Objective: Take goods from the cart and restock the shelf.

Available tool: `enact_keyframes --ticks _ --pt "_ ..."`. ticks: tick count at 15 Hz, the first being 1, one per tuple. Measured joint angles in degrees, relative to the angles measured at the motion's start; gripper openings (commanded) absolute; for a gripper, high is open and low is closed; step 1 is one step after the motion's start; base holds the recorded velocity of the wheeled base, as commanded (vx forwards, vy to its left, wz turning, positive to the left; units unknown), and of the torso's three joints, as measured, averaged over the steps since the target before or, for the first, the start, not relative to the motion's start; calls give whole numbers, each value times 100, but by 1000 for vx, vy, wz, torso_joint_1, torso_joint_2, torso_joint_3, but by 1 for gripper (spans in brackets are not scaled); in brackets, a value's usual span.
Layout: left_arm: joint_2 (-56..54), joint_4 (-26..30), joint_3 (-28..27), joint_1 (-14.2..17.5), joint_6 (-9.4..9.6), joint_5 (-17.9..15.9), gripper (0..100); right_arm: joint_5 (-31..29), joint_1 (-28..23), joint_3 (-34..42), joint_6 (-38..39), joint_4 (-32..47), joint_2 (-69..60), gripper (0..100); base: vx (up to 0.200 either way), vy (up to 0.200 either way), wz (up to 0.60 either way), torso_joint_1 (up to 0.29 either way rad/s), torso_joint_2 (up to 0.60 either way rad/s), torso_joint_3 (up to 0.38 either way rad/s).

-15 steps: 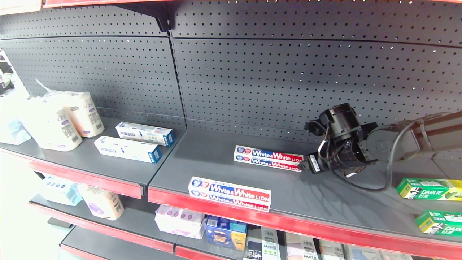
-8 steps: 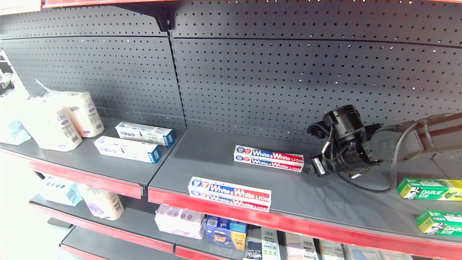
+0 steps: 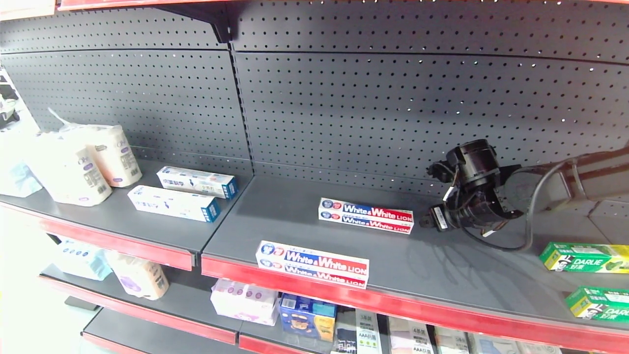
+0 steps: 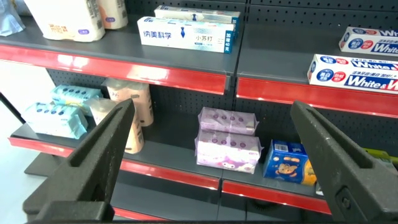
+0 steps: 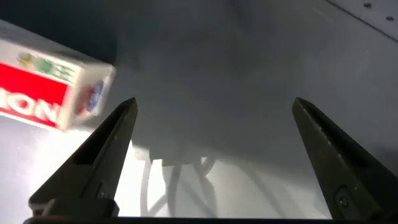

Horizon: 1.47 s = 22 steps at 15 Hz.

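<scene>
Two red, white and blue toothpaste boxes lie on the grey shelf (image 3: 442, 314): one at the front edge (image 3: 312, 263) and one farther back (image 3: 366, 215). My right gripper (image 3: 422, 222) hovers just off the back box's right end, apart from it. In the right wrist view this gripper (image 5: 214, 102) is open over bare shelf, with the box's end (image 5: 68, 93) beside one finger. My left gripper (image 4: 212, 104) is open and holds nothing, down in front of the lower shelves. The front box (image 4: 354, 70) and back box (image 4: 370, 38) lie off to one side in its view.
Two blue-and-white boxes (image 3: 196, 182) (image 3: 172, 203) and tissue packs (image 3: 78, 162) fill the shelf's left bay. Green boxes (image 3: 585, 257) (image 3: 597, 303) lie at the far right. Lower shelves hold purple tissue packs (image 4: 229, 137) and a blue box (image 4: 284, 162). Pegboard backs the shelf.
My right gripper has drawn back to the right and slightly up, away from the back toothpaste box's end. The box stays where it lay.
</scene>
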Motion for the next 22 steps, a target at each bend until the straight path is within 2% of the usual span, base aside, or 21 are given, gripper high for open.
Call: enact_keyframes --ticks 10,15,18,22 --pt "0 0 0 -5 0 0 100 6 400 -155 313 0 66 100 0 0 0 0 0 0" --pt "0 0 0 -5 0 2 100 -79 414 -183 294 34 66 100 0 0 0 0 0 0" --pt "0 0 0 0 0 2 100 -112 321 38 207 57 -185 100 0 0 0 0 0 0" --pt "0 0 0 -2 0 2 100 -99 211 844 386 27 -929 100 0 0 0 0 0 0"
